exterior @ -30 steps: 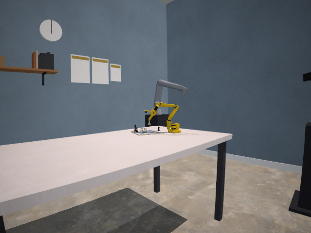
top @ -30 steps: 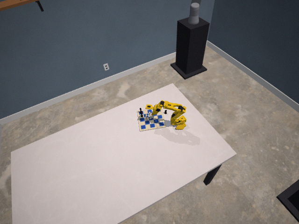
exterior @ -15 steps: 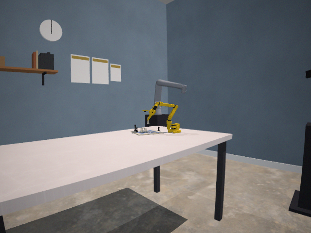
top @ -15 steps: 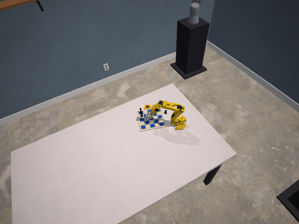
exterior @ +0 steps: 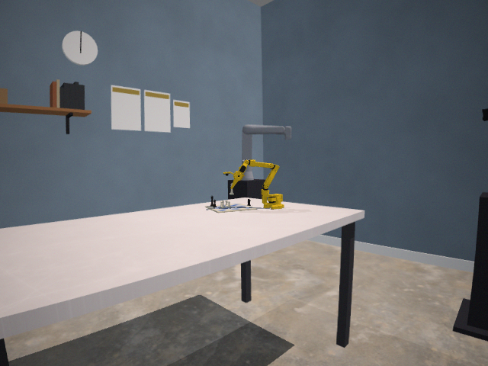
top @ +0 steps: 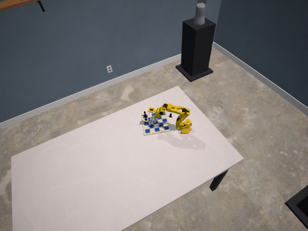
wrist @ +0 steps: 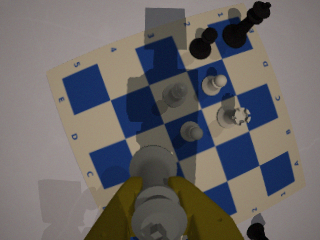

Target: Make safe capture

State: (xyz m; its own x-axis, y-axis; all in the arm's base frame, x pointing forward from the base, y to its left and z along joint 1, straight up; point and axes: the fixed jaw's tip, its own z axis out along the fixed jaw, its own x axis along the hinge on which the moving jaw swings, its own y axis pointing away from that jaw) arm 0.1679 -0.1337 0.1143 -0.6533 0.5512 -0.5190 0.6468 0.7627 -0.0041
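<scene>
Gripper (wrist: 159, 207) was clamped on a white piece (wrist: 155, 194), held above the board (wrist: 80, 87); captured black piece (wrist: 262, 236) stood on table nearby.

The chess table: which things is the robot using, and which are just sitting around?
Using: board, white piece in the claw, black piece off the board, other pieces.
Just around: clock, shelf, wall papers, black stand.
</scene>
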